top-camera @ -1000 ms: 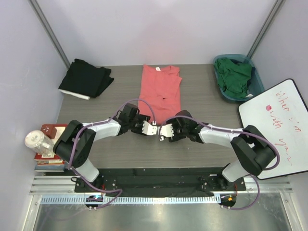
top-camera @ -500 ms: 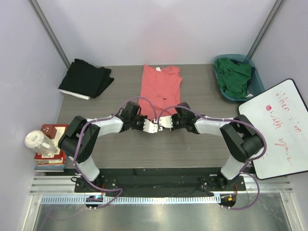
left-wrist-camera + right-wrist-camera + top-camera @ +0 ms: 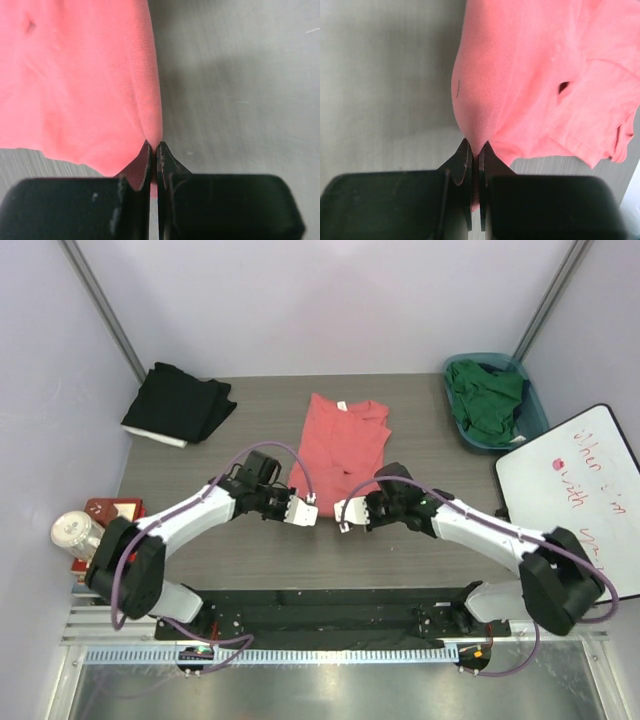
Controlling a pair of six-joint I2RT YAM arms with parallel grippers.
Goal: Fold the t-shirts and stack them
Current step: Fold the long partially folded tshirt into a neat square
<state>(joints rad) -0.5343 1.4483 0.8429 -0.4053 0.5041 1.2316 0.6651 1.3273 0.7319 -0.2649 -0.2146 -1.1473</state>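
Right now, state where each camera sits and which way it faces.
Top external: above and behind the robot, looking down at the table; left arm and right arm show.
Left wrist: on the left arm, facing along the shut left gripper pinching the coral-pink t-shirt.
Right wrist: on the right arm, facing along the shut right gripper pinching that shirt.
Shared: all views show that shirt.

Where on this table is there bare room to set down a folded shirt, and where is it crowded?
Bare table lies between the black t-shirt and the coral t-shirt, between the coral t-shirt and the teal basket, and along the near edge before the arms. Crowded: the middle, where left gripper and right gripper pinch the coral t-shirt's near edge.
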